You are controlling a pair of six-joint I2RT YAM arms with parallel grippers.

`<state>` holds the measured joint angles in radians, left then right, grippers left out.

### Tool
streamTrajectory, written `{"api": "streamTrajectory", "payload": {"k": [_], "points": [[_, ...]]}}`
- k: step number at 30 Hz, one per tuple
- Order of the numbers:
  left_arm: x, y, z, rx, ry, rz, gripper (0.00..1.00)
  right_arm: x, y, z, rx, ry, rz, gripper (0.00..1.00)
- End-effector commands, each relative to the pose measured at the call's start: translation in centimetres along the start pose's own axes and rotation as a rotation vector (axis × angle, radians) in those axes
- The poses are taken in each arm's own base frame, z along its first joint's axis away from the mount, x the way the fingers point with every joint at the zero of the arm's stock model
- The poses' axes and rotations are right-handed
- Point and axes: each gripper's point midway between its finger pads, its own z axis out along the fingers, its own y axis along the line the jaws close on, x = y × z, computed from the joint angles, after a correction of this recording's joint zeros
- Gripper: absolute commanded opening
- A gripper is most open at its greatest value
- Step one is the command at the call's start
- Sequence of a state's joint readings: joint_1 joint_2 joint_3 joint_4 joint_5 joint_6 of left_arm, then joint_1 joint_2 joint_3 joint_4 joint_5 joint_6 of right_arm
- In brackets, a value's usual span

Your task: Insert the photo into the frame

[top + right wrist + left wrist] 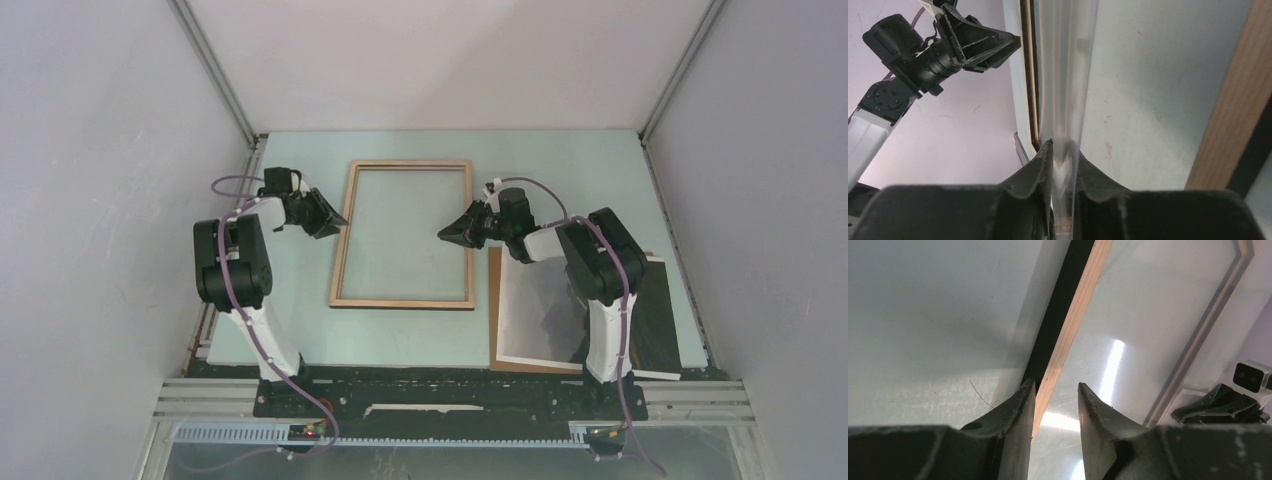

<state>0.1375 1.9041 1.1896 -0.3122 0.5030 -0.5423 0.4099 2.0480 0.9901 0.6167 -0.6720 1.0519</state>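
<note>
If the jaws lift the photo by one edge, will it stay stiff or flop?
Probably floppy: the photo looks like a thin sheet, so it may sag from one edge. It lies flat on the brown board, so getting jaws under it may be hard. Its glare suggests a slippery surface.

Pale green table (420, 340), plain brown board (494, 310) lying flat near its right front corner, grey walls (100, 110) on three sides, metal rails (700, 400) along the near edge.

We see a robotics lab cell: a pale green bench (440, 335) boxed in by plain white panels (90, 150) on aluminium rails (215, 70), two cabled robot arms (235, 265) bolted at its near edge.
</note>
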Motion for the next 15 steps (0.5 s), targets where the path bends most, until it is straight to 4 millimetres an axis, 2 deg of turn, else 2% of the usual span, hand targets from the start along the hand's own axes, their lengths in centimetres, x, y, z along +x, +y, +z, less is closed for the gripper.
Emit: {"api": "streamTrajectory", "payload": {"k": [1,4,10,13,15], "points": [[2.1,-0.6,0.6,0.037,0.065,-0.008,0.38,-0.1,1.0,-0.1,-0.032,0.002,-0.01,0.27],[2.0,-0.6,0.5,0.037,0.063,-0.008,0.38,-0.1,0.8,-0.3,-0.013,0.001,-0.004,0.32],[2.1,-0.6,0.5,0.04,0.064,-0.007,0.38,0.0,0.4,0.0,-0.003,0.006,0.014,0.32],[2.1,-0.7,0.5,0.044,0.067,-0.006,0.37,0.0,1.2,0.4,-0.041,0.017,-0.002,0.23],[2.1,-0.8,0.5,0.045,0.064,-0.002,0.38,0.0,1.7,0.3,-0.069,0.025,-0.014,0.11]]}}
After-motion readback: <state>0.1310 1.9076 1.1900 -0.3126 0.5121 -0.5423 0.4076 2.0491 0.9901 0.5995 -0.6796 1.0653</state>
